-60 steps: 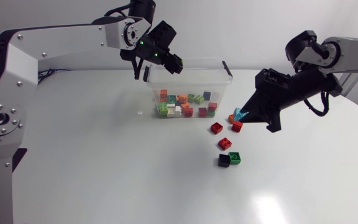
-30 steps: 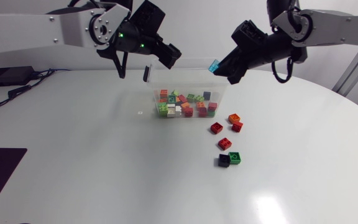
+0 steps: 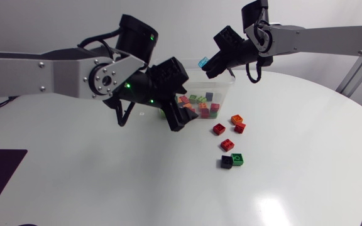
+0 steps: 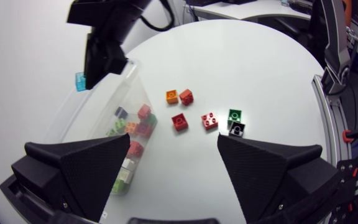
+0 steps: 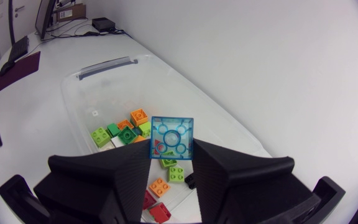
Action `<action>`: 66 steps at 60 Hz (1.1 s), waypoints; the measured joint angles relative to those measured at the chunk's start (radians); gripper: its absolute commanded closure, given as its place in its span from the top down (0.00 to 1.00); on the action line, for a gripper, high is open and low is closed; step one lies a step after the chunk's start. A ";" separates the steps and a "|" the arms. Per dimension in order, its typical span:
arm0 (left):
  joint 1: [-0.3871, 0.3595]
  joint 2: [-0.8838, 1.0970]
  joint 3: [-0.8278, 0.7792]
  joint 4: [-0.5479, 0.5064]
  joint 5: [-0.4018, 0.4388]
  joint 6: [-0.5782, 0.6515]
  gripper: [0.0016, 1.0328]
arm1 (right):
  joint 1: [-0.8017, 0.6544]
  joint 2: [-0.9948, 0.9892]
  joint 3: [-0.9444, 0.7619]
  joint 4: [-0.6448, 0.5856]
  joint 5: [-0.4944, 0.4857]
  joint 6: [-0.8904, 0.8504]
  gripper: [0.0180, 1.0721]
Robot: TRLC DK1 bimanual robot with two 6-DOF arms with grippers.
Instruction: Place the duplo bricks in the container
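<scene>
- Our right gripper [image 3: 207,64] is clamped on a translucent blue brick [image 3: 202,63], one finger on each side of it. It holds the brick high, over the far rim of the container [image 3: 224,93]. We judge this to be the carry position just ahead of a drop.
- In the right wrist view the blue brick [image 5: 171,138] sits squarely between the fingertips of the right gripper [image 5: 171,153], hollow underside towards the camera. The open container [image 5: 89,106] lies directly beneath it. A release here would probably land the brick among the stored bricks [image 5: 129,127].
- The container stands open-topped on the desk [image 3: 105,179], which is why bricks can be dropped from above instead of being set down.
- Our left gripper [image 3: 181,119] has its fingers spread wide with nothing between them. It hangs high at the container's near-left corner, and its arm hides that part of the tub in the head view.
- The left wrist view looks down between the fingers of the left gripper [image 4: 174,142] onto the desk [image 4: 260,68]. There the loose bricks [image 4: 179,121] lie ahead of it, beside the container [image 4: 107,115] and well apart from both fingers.
- Six loose bricks [image 3: 227,145] remain on the desk near the container's right side: an orange and a red one touching, two single red ones, and a black and a green one touching.
- We judge the task to be well along but unfinished, with the blue brick in hand and six left to collect.
</scene>
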 measured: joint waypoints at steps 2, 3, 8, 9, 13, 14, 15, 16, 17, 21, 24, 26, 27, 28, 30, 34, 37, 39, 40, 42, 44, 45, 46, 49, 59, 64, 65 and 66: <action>-0.013 0.000 -0.009 -0.008 0.000 0.016 0.95 | 0.003 0.008 0.006 0.002 0.006 0.004 0.83; -0.018 0.001 -0.012 -0.010 0.001 0.020 0.95 | 0.003 0.011 0.008 0.003 0.008 0.004 0.88; -0.049 0.018 -0.015 -0.011 0.001 0.047 0.95 | 0.004 0.016 0.009 0.003 0.025 0.015 0.90; -0.053 0.024 -0.015 -0.011 0.001 0.049 0.95 | 0.004 0.016 0.009 0.003 0.025 0.015 0.91; -0.074 0.058 -0.015 -0.011 0.001 0.062 0.95 | -0.007 0.009 0.005 0.004 0.024 0.015 0.93; -0.080 0.070 -0.015 -0.011 0.001 0.066 0.95 | -0.011 0.003 0.000 0.004 0.023 0.015 0.93; -0.088 0.088 -0.015 -0.011 0.001 0.068 0.95 | -0.021 -0.011 -0.017 0.004 0.015 0.015 0.93; -0.092 0.098 -0.015 -0.011 0.000 0.069 0.95 | -0.027 -0.023 -0.028 0.004 0.009 0.015 0.93; -0.097 0.109 -0.015 -0.011 0.000 0.069 0.95 | -0.033 -0.029 -0.039 0.004 0.005 0.015 0.93; -0.120 0.154 -0.015 -0.012 0.001 0.077 0.95 | -0.076 -0.110 -0.125 0.006 -0.021 0.012 0.93; -0.138 0.183 -0.013 -0.012 0.001 0.082 0.95 | -0.109 -0.175 -0.195 0.005 -0.043 -0.007 0.93; -0.149 0.201 -0.012 -0.012 0.000 0.089 0.95 | -0.134 -0.224 -0.245 0.002 -0.061 -0.026 0.93; -0.153 0.209 -0.011 -0.012 0.001 0.093 0.95 | -0.144 -0.246 -0.267 -0.003 -0.069 -0.037 0.93; -0.156 0.216 -0.009 -0.012 0.001 0.096 0.95 | -0.154 -0.269 -0.288 -0.011 -0.079 -0.050 0.93; -0.164 0.234 -0.004 -0.012 0.001 0.099 0.95 | -0.179 -0.322 -0.340 -0.036 -0.102 -0.091 0.93; -0.170 0.270 0.016 -0.012 0.001 0.106 0.95 | -0.215 -0.408 -0.423 -0.119 -0.144 -0.192 0.93; -0.170 0.293 0.032 -0.012 0.001 0.108 0.95 | -0.233 -0.450 -0.470 -0.198 -0.171 -0.277 0.93; -0.170 0.308 0.043 -0.012 0.001 0.114 0.95 | -0.240 -0.466 -0.495 -0.244 -0.182 -0.328 0.93; -0.170 0.315 0.049 -0.012 0.001 0.115 0.95 | -0.245 -0.474 -0.513 -0.272 -0.187 -0.364 0.93; -0.170 0.331 0.062 -0.012 0.001 0.119 0.95 | -0.251 -0.482 -0.541 -0.306 -0.190 -0.415 0.93; -0.170 0.344 0.072 -0.011 0.001 0.121 0.94 | -0.254 -0.488 -0.570 -0.332 -0.190 -0.460 0.93; -0.170 0.351 0.077 -0.011 0.001 0.122 0.94 | -0.255 -0.491 -0.587 -0.341 -0.190 -0.481 0.93; -0.171 0.355 0.080 -0.011 0.001 0.122 0.94 | -0.256 -0.492 -0.597 -0.346 -0.190 -0.494 0.93; -0.173 0.377 0.095 -0.012 0.001 0.122 0.94 | -0.259 -0.497 -0.657 -0.358 -0.190 -0.554 0.93; -0.182 0.443 0.143 -0.005 0.005 0.129 0.93 | -0.258 -0.494 -0.778 -0.365 -0.188 -0.665 0.92; -0.189 0.467 0.162 -0.005 0.015 0.130 0.93 | -0.251 -0.470 -0.808 -0.347 -0.184 -0.692 0.92; -0.191 0.473 0.168 -0.005 0.016 0.130 0.93 | -0.247 -0.462 -0.813 -0.342 -0.183 -0.695 0.92; -0.192 0.480 0.173 -0.005 0.016 0.132 0.93 | -0.245 -0.456 -0.818 -0.340 -0.182 -0.698 0.92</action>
